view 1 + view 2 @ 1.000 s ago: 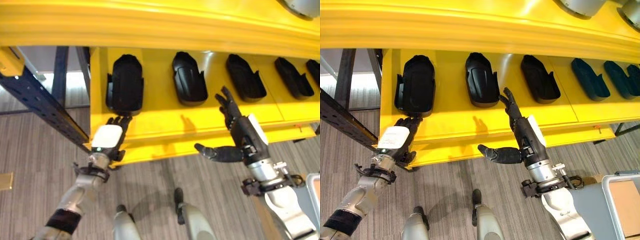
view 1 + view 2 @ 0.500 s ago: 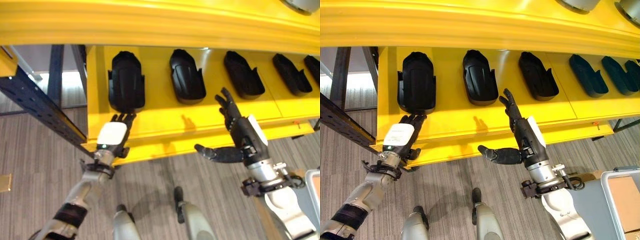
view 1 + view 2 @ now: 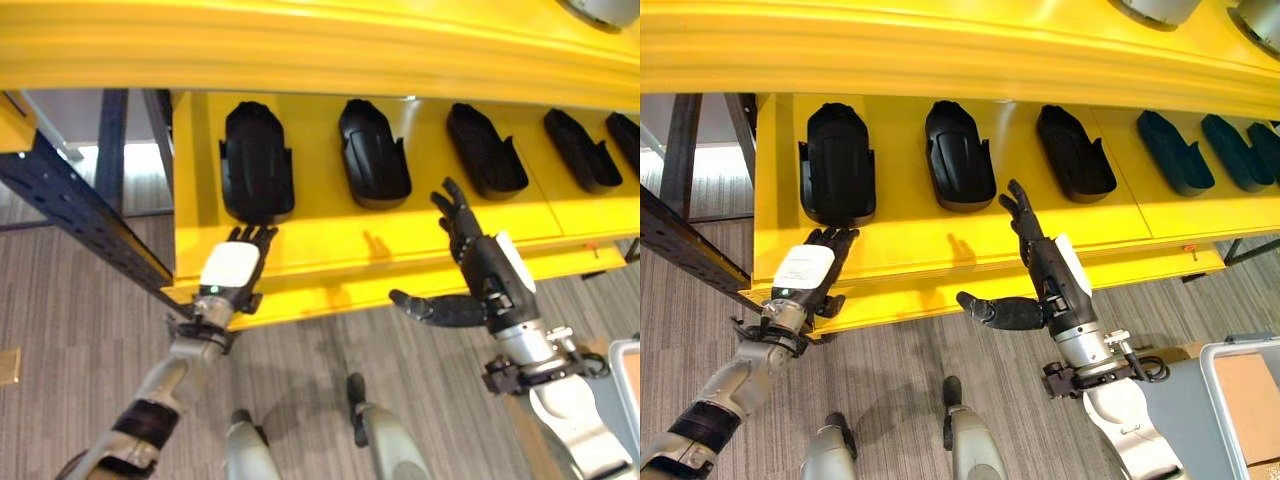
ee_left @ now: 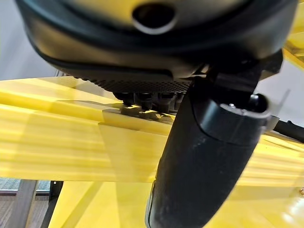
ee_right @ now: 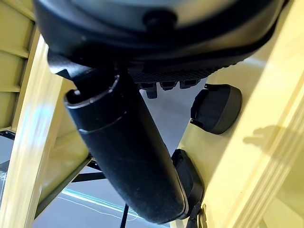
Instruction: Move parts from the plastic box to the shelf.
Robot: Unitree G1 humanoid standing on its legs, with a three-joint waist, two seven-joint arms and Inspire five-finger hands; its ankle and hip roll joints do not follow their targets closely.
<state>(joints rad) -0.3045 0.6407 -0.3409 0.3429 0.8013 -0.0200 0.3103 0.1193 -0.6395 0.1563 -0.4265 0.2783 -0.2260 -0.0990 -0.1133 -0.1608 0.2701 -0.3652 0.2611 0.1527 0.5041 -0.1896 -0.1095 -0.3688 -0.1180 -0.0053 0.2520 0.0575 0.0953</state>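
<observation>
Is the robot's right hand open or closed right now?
Open. The right hand hovers over the yellow shelf with fingers straight, thumb spread to the side, holding nothing.

The shelf [image 3: 330, 250] I am working at looks like painted metal, bright yellow and glossy enough to carry reflections and soft highlights. The parts [image 3: 256, 165] lying on it appear to be moulded black plastic, smooth with a dull sheen. At far left, the dark upright frame [image 3: 75, 210] reads as matt perforated metal. The floor [image 3: 70, 350] looks like grey, streaked, matt planking. My left robot hand [image 3: 232, 278] is dark matt plastic with a smooth white cover; my right robot hand [image 3: 478, 275] has the same finish.
</observation>
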